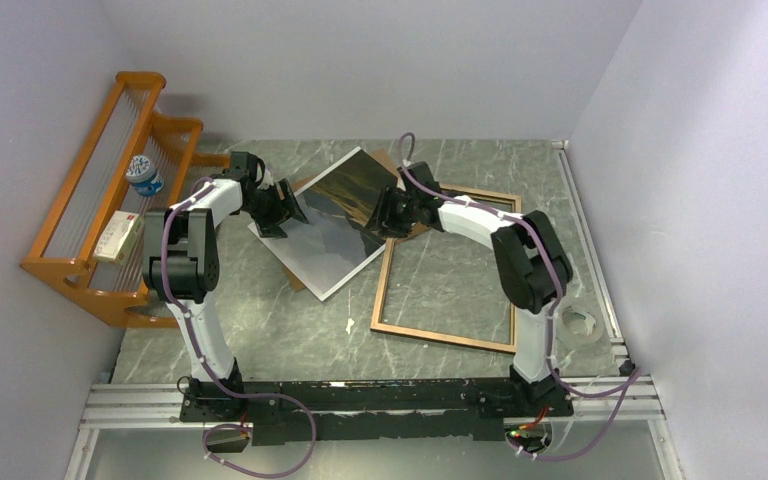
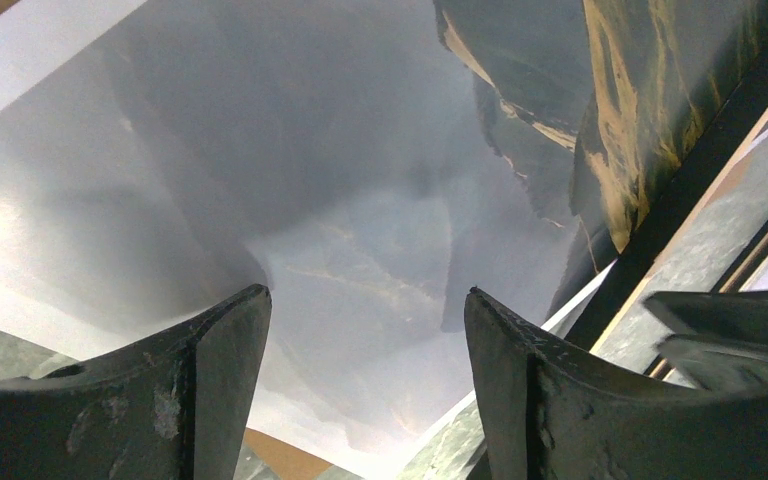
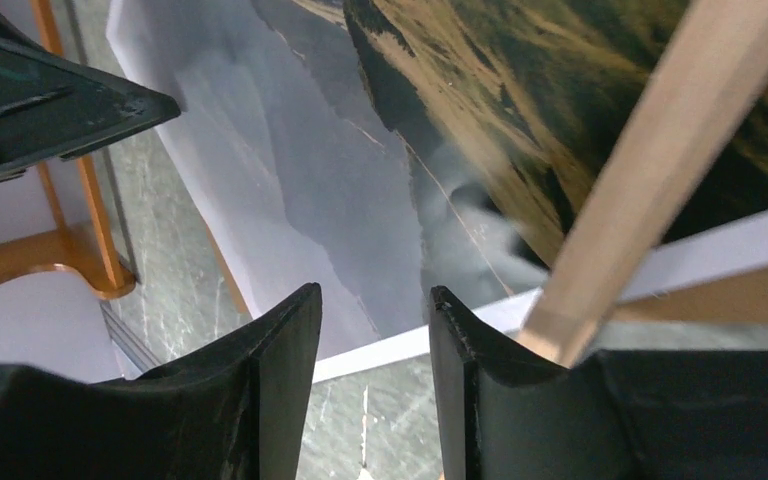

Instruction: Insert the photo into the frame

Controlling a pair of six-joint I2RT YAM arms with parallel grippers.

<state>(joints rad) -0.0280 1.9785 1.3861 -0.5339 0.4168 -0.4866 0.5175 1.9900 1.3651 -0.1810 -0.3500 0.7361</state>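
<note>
Two pincers sit over the photo (image 1: 338,225), one at each side. My left pincer (image 1: 285,212) hangs at the photo's left edge with its fingers well apart and nothing between them; its wrist view looks down at a slant on the pale, cloudy part of the print. My right pincer (image 1: 388,212) is at the photo's right edge, by the upper left corner of the frame (image 1: 443,336). Its fingers stand a narrow gap apart, and I see nothing clamped between them; the print's white border shows past the tips.

Face up, the photo lies skewed on the worktop (image 1: 260,340), near the middle, with a brown board (image 2: 285,460) peeking out beneath it. Just to its right lies the frame, flat, wood side up, with bare worktop showing through its opening. From my right wrist, one frame rail crosses over the photo's dark corner and runs on behind my right-hand finger; whether rail and finger touch, I cannot tell.

Off to the left stands an orange rack (image 1: 140,82) holding a bottle (image 1: 144,176) and a small box (image 1: 117,236). A tape roll (image 1: 580,326) lies at the right edge.
</note>
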